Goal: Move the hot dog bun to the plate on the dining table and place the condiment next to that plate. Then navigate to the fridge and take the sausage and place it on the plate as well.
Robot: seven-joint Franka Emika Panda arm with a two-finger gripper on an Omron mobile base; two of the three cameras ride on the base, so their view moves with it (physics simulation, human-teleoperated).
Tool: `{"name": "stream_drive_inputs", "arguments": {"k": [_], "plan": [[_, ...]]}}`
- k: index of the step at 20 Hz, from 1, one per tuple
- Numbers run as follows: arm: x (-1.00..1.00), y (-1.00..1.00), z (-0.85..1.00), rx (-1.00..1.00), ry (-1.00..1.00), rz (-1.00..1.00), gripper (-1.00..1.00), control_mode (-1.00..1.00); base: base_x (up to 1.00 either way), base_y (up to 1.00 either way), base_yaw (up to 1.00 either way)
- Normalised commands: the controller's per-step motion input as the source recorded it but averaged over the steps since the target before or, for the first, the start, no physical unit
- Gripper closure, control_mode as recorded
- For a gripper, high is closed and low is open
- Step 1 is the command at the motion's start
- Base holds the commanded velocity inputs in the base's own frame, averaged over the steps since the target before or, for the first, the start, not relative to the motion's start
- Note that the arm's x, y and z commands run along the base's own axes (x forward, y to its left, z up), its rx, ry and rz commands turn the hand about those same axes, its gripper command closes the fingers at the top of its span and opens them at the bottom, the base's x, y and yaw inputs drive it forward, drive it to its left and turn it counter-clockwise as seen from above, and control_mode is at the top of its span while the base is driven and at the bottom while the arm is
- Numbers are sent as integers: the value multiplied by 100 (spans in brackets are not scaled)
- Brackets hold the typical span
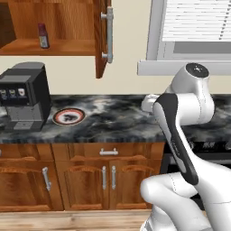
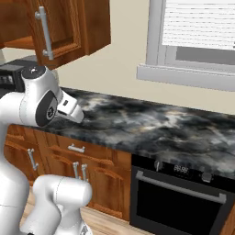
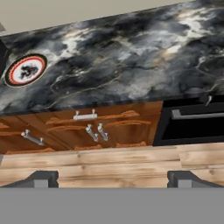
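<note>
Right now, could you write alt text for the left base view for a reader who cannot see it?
A white robot arm rises at right before a dark marbled counter holding a red-rimmed plate and a black coffee machine. Above, an open wooden cabinet holds a small red-capped bottle.

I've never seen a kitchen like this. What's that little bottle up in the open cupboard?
The bottle is small and slim, with a red cap and a dark reddish body carrying a paler patch. It stands upright on the wooden cupboard shelf, to the left of the open cupboard door and above the coffee machine. Nothing else touches it.
</note>
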Motion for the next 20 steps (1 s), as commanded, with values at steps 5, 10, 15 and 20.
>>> {"name": "stream_drive_inputs", "arguments": {"k": [5, 10, 15, 20], "plan": [[0, 0, 0, 0, 0, 0, -100, 100, 0, 100, 1], [0, 0, 0, 0, 0, 0, -100, 100, 18, 97, 0], [0, 0, 0, 0, 0, 0, -100, 100, 65, 46, 0], [0, 0, 0, 0, 0, 0, -100, 100, 57, 18, -17]]}}
